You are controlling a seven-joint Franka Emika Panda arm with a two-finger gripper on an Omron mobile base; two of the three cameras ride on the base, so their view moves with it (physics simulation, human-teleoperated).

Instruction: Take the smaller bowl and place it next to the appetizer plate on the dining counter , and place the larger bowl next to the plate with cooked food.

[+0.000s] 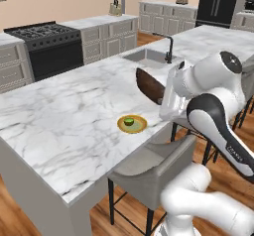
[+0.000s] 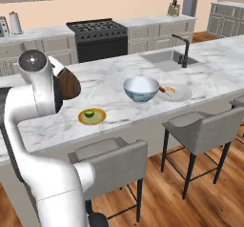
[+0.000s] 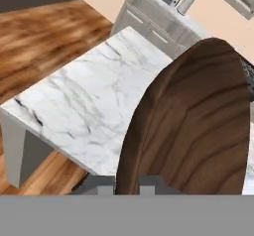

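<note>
- Right up against the hand camera is the smaller bowl (image 3: 193, 126), dark brown wood with wavy grain, shallow and smooth, taking up most of the right half of that view.
- Biggest thing around is the dining counter (image 1: 74, 111), a long white marble island top with grey veins, with a sink (image 2: 167, 59) and black faucet (image 2: 183, 49) toward the far end.
- Grey stools (image 2: 202, 126) sit along the near side of it.
- Next down in size: the larger bowl (image 2: 141, 88), deep white porcelain with a blue-green pattern outside and a pale inside. It's standing upright on the marble, touching or nearly touching a white plate (image 2: 175, 92) with something orange on it. I'd guess that's the cooked food, but it's too small to be sure.
- So that half of the job looks done, going by how things lie.
- The wooden bowl is up off the counter and tipped on edge, just beside and above the appetizer plate (image 1: 132, 124), the small yellow one with a green bit of food on it.
- The gripper (image 3: 124, 183) is clamped down on the bowl's rim; you can see the two dark fingertips (image 3: 101, 183) pinching the edge at the bottom of the hand view.
- What's left, I think: level the bowl out, set it on the bare marble next to the yellow plate, and let go.
</note>
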